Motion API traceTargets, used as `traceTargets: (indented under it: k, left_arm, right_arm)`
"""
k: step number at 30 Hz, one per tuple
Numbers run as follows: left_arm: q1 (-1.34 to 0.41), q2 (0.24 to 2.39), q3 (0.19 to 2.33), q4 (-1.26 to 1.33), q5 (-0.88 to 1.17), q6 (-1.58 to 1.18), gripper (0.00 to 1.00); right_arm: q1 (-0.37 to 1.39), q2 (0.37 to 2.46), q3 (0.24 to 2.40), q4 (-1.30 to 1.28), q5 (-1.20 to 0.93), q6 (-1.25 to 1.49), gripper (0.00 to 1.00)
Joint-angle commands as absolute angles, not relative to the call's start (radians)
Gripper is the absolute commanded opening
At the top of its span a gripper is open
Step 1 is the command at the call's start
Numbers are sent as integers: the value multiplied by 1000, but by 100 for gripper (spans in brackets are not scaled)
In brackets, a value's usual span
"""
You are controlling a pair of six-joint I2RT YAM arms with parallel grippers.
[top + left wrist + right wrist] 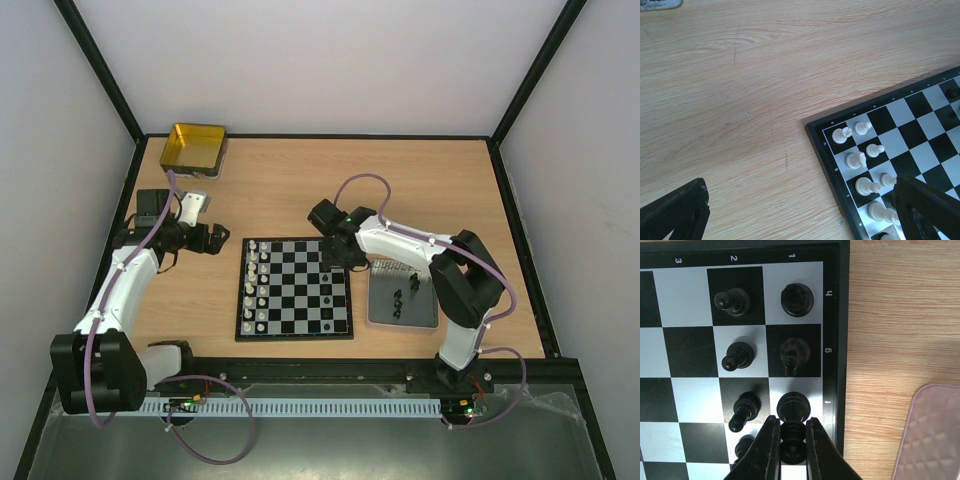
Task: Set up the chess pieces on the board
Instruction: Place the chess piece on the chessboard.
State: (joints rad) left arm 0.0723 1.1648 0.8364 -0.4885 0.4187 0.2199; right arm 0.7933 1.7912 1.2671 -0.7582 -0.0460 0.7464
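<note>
The board (294, 288) lies mid-table. Several white pieces (256, 285) stand in two columns on its left side, also in the left wrist view (863, 162). Several black pieces (742, 355) stand at its right edge. My right gripper (792, 440) is shut on a black piece (793, 427) standing on the edge column near the board's rim (836, 365); it shows over the board's right side in the top view (338, 252). My left gripper (212, 240) is open and empty, over bare table left of the board (900, 150).
A grey tray (403, 294) right of the board holds a few black pieces (400, 298); its corner shows in the right wrist view (935, 435). A gold tin (194, 147) stands at the back left.
</note>
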Motion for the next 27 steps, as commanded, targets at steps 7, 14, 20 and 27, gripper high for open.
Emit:
traceTargets:
  k: [7,14,20,27]
  left_arm:
    - [69,1160,838,-495,429,225,99]
    - [69,1160,838,-496,430,225,100]
    - [69,1160,838,-495,430,224,100]
    - [69,1160,839,-495,429,223,100]
  right_arm:
    - [804,1818,1285,-753,-31,752,8]
    - [803,1823,1279,-746,-33,753,9]
    - [804,1827,1278,-744,-35,752,10]
    - [804,1832,1277,-749,-38,749,12]
